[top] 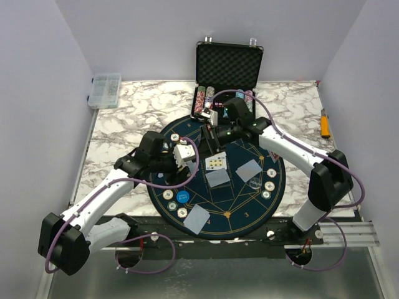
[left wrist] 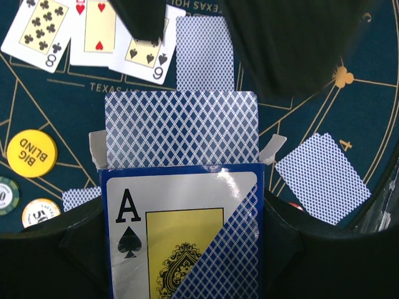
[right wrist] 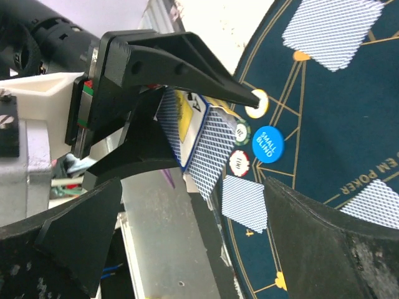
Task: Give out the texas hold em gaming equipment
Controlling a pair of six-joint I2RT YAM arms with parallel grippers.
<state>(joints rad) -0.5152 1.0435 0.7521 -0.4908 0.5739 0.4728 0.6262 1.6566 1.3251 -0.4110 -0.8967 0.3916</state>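
My left gripper (left wrist: 184, 227) is shut on a blue-and-white card box (left wrist: 181, 237) printed with an ace of spades. A stack of patterned-back cards (left wrist: 181, 128) sticks out of the box's open top. From above, this gripper (top: 176, 156) hangs over the left of the mat. My right gripper (right wrist: 199, 249) stands open and holds nothing, just beyond the box. Its dark fingers (left wrist: 293, 50) hang over the face-up cards (left wrist: 42, 25). Face-down cards (top: 218, 179) lie on the mat. So do a blue "small blind" disc (right wrist: 269, 144), a yellow "big blind" disc (left wrist: 31, 152) and cream chips (right wrist: 239, 162).
The round dark-blue mat (top: 249, 208) covers the middle of the marble table. An open black case (top: 229, 65) with rows of chips stands behind it. A clear compartment box (top: 104, 90) sits at the far left, and an orange tool (top: 325, 123) at the right edge.
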